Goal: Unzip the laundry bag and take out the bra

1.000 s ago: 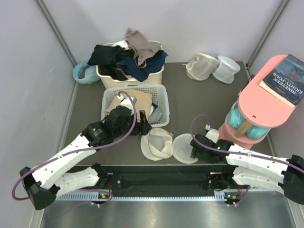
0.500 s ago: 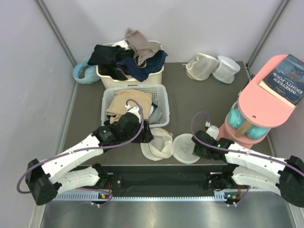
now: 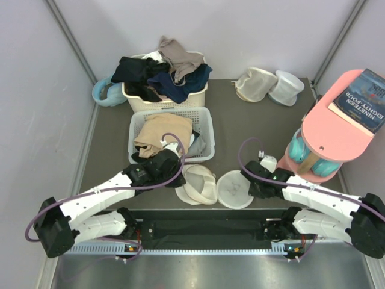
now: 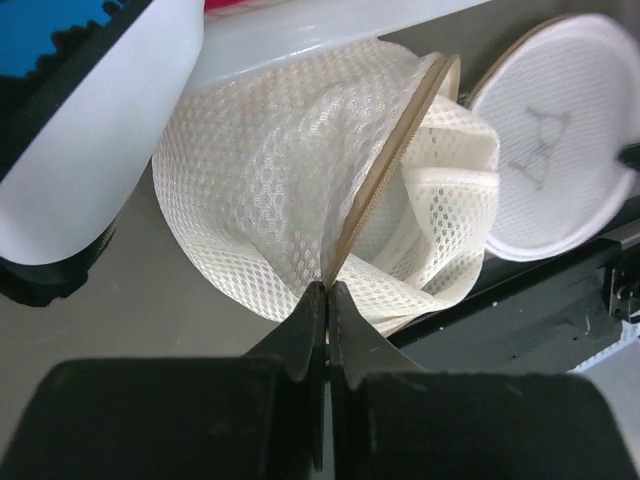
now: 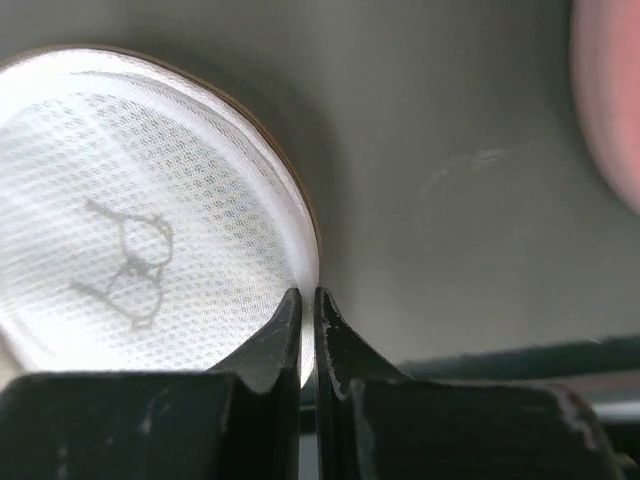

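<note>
The laundry bag (image 3: 197, 184) lies open near the front edge, its cream mesh body slumped. Its round flat face (image 3: 233, 189) with the bra pictogram is folded out to the right. My left gripper (image 4: 328, 288) is shut on the bag's tan zip rim (image 4: 392, 158); from above it (image 3: 179, 175) sits at the bag's left side. My right gripper (image 5: 308, 296) is shut on the edge of the flat face (image 5: 140, 230), at its right side (image 3: 248, 182). Inside the bag (image 4: 270, 180) only mesh shows. I cannot pick out the bra.
A white basket (image 3: 205, 118) with a folded tan cloth (image 3: 161, 130) stands just behind the bag. Behind it is a cream basket (image 3: 135, 91) piled with dark clothes. Two pouches (image 3: 267, 85) sit back right. A pink stand (image 3: 337, 135) with a book (image 3: 366, 99) is at the right.
The left arm came from over the white basket down to the bag and closed on its rim. The right gripper moved in on the flat face and closed on its edge.
</note>
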{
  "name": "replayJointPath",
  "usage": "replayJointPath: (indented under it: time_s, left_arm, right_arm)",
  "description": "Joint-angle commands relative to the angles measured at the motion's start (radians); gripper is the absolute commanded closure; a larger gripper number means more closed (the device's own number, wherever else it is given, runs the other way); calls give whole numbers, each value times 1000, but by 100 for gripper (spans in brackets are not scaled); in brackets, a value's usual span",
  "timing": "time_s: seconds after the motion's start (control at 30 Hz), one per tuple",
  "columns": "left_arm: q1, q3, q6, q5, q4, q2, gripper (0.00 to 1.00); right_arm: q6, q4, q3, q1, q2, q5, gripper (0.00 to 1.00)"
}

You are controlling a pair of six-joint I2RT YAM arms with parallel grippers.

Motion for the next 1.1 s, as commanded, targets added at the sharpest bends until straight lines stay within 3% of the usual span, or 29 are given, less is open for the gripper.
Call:
replayJointPath:
  time_s: [0.0, 0.17, 0.33, 0.63, 0.9, 1.07]
  left_arm:
    - [-14, -19, -10, 5, 106, 22, 100]
    - [-51, -1, -41, 18, 197, 98, 100]
    - [-54, -30, -39, 19, 263, 148, 100]
    - [-52, -142, -15, 48, 421, 204, 100]
    - [-52, -211, -51, 71, 473, 195, 100]
    - [-52, -238, -96, 62, 465, 145, 100]
  right_arm:
    - [-43, -205, 207, -11, -46, 142, 100]
    - [-130, -354, 422, -11, -9, 276, 100]
    - [-202, -360, 544, 29, 102, 313, 100]
    - [-272, -265, 715, 290, 315, 331, 100]
    - [-311, -267, 854, 480, 488, 245, 100]
    - [-394, -72, 842, 500, 538, 71, 100]
